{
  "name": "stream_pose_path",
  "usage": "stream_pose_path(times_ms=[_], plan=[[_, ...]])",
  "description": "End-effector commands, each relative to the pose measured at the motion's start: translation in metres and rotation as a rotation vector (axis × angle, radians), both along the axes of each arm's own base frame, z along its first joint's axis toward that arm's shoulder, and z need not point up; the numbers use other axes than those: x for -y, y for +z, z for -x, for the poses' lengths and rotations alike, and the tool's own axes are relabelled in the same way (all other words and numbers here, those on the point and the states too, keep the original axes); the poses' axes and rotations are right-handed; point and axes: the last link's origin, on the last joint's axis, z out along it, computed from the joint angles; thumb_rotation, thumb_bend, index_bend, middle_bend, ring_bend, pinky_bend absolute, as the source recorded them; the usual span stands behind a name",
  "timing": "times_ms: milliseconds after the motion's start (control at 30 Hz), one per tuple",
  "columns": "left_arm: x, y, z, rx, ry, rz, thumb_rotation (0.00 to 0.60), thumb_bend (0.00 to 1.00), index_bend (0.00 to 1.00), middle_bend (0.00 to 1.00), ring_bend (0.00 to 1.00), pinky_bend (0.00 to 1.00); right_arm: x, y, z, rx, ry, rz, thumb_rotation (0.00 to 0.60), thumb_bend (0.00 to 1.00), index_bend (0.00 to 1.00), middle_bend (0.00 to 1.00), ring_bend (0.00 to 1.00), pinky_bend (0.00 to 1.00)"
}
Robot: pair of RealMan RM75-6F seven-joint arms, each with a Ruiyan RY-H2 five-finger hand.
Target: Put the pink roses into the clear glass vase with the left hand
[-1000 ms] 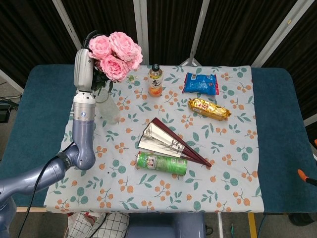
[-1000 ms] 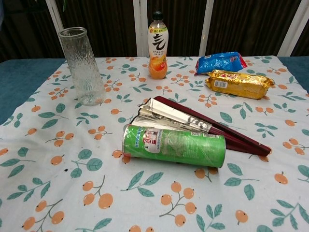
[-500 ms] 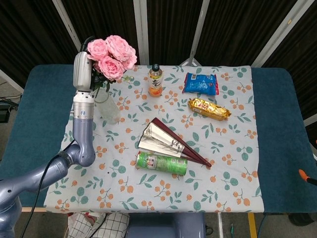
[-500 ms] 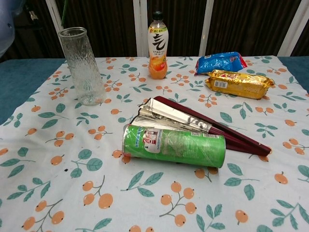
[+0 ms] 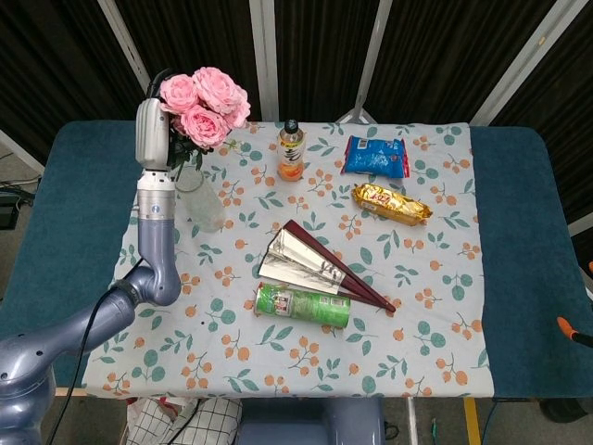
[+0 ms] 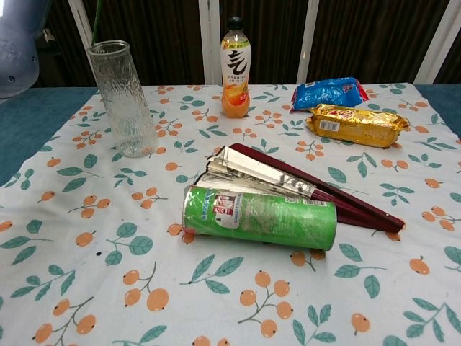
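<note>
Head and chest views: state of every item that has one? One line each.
pink roses: held up above the vase, stems not yet in it
clear glass vase: upright, empty
left hand: fingers mostly hidden behind the roses, holding them
orange drink bottle: upright, capped
green cylindrical chip can: lying on its side
dark red folding fan: partly open, flat
blue snack packet: lying flat, sealed
gold snack packet: lying flat, sealed
</note>
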Motion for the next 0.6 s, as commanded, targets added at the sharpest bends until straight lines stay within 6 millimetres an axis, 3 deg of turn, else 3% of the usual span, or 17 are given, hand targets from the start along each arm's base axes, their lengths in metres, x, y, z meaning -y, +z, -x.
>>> stream_pose_path(times_ms=[33,400,600], plan=[[-0.002,-0.006,0.001,0.0,-0.008,0.006,0.6,0.36,0.46,0.6,0.26,0.13,0.0,-0.001,0.0,0.0,-0.003,-0.002,0.6,0.24,0.15,0.04,0.11,0.08],[-0.005,-0.023,-0.001,-0.037,-0.033,0.037,0.6,0.35,0.42,0.56,0.22,0.13,0.001,-0.003,0.002,-0.005,-0.01,-0.006,0.6,0.24,0.15,0.04,0.11,0.08],[0.011,-0.03,0.019,-0.125,-0.092,0.128,0.6,0.34,0.36,0.52,0.19,0.1,0.001,-0.002,0.0,0.004,-0.006,-0.004,0.6,0.24,0.15,0.04,0.11,0.08]])
